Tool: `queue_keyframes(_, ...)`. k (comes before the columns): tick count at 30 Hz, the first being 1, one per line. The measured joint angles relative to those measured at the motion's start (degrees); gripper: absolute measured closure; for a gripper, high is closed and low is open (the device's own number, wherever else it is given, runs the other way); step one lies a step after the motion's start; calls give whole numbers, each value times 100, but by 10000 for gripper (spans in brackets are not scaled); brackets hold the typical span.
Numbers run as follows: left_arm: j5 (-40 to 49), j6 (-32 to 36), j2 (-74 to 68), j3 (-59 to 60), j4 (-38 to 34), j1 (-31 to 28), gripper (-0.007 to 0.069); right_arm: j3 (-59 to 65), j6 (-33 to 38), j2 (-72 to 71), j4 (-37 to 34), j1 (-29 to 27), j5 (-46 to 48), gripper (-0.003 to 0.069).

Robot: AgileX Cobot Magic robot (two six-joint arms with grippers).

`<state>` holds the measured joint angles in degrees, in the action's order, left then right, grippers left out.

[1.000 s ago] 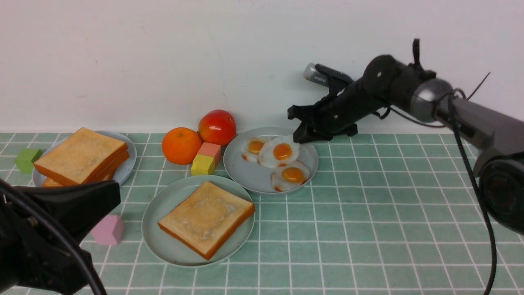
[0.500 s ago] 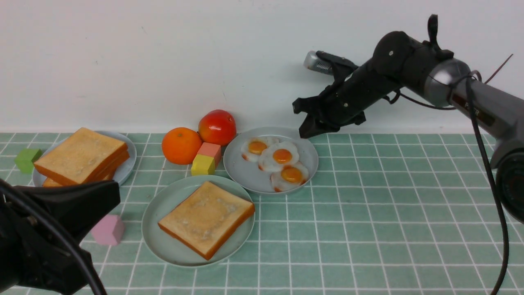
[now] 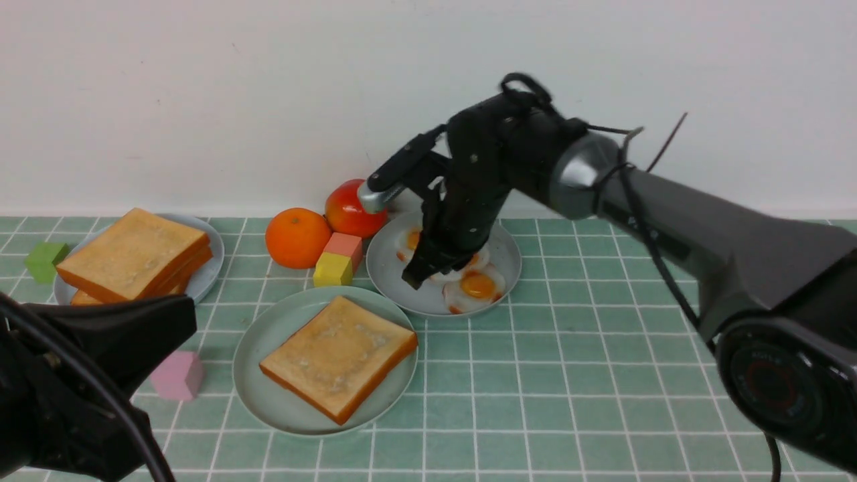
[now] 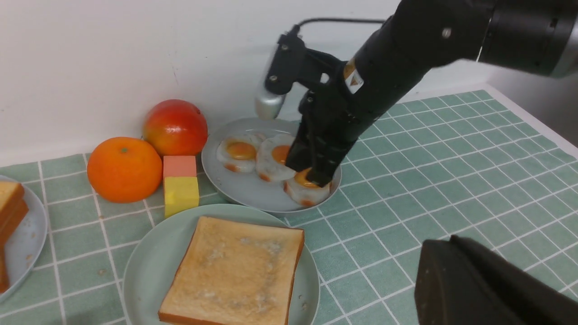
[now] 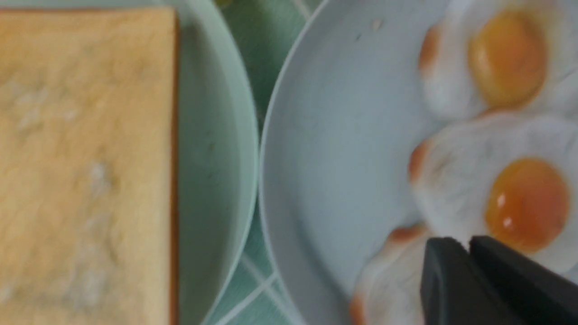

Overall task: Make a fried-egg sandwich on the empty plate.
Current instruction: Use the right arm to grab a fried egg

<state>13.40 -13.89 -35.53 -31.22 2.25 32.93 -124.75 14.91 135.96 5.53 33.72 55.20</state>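
Observation:
One golden toast slice [image 3: 338, 358] lies on the mint-green plate [image 3: 251, 375], also in the left wrist view as toast [image 4: 235, 271] on the plate [image 4: 140, 271]. Behind it, a grey plate [image 3: 388, 268] carries three fried eggs; the nearest egg [image 3: 477, 286] is in plain sight. My right gripper [image 3: 414, 278] points down over that plate, shut and empty, its tips [image 5: 467, 239] between two of the eggs [image 5: 524, 203] and just above them. More toast [image 3: 130, 254] is stacked on a bluish-white plate [image 3: 204, 274] at the far left. My left gripper [image 3: 187, 311] hangs shut and empty near the front left.
An orange [image 3: 296, 237] and a red fruit [image 3: 348, 207] sit by the wall, left of the egg plate. A coral block [image 3: 345, 246] and a yellow block [image 3: 332, 269] stand between the plates. A green block [image 3: 45, 261] and a pink block [image 3: 177, 375] lie at the left.
My right arm has shifted a little left from the egg plate's far right edge, turned, and come further in over the eggs. The left arm has not moved.

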Motion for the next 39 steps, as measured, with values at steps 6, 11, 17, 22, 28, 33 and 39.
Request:
queue_keyframes(6, 51, 0, 0, 0, 14, 0, 610, 0, -283, 64, 324, 13, -455, 324)
queue_keyframes(11, 134, 0, 0, 0, 14, 0, 610, 0, -283, 310, 455, 7, -695, 146)
queue_keyframes(17, 133, 0, 0, 7, 14, 0, 610, 5, -283, 525, 455, 7, -795, 81)
queue_keyframes(22, 133, 0, 0, 7, 14, 0, 607, 5, -283, 554, 556, 7, -822, 108)
queue_keyframes(28, 138, 0, 0, 7, 16, 0, 606, -9, -283, 639, 803, 12, -873, 174)
queue_keyframes(33, 151, 0, 0, 7, 16, 0, 606, -21, -283, 682, 1086, 35, -850, 256)
queue_keyframes(39, 172, 0, 0, 7, 16, 0, 603, -26, -283, 724, 1143, 59, -784, 429)
